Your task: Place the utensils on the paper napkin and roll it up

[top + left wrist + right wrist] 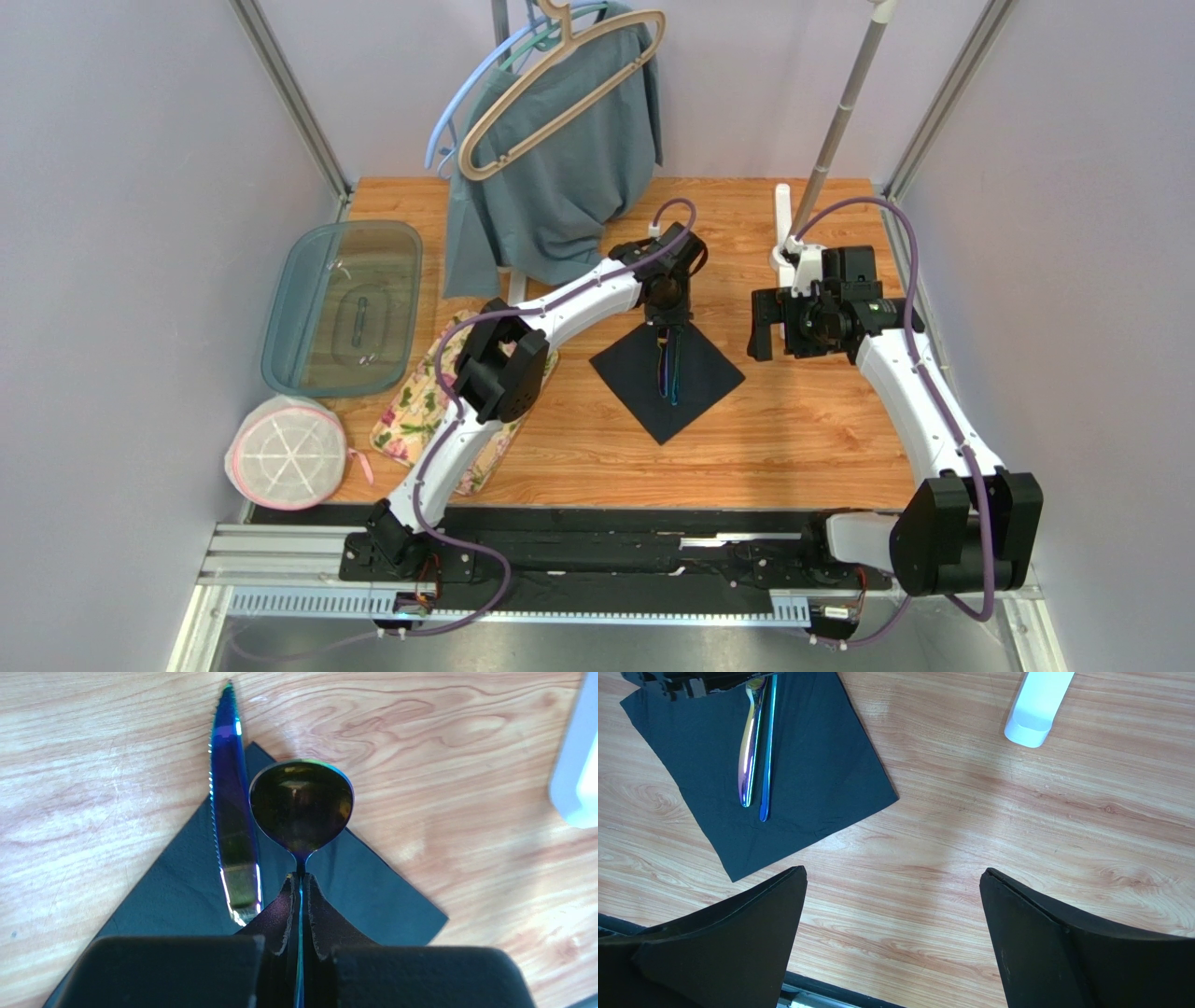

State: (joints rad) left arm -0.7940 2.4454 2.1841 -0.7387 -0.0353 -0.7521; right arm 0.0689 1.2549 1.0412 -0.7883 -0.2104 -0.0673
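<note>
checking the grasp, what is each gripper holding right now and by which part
Left gripper pinches the spoon by its handle, just behind the bowl. Right gripper holds nothing.

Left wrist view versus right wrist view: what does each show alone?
Only the left wrist: the bowl of the spoon, the toothed blade of the knife, and the left end effector shut on the spoon's neck. Only the right wrist: both handle ends lying on the black napkin, and the open right end effector. Both: the napkin, the two utensils, the wooden table.

Knife (231,812) beside spoon (302,805), both on napkin (168,889); mat (407,416) to its left
</note>
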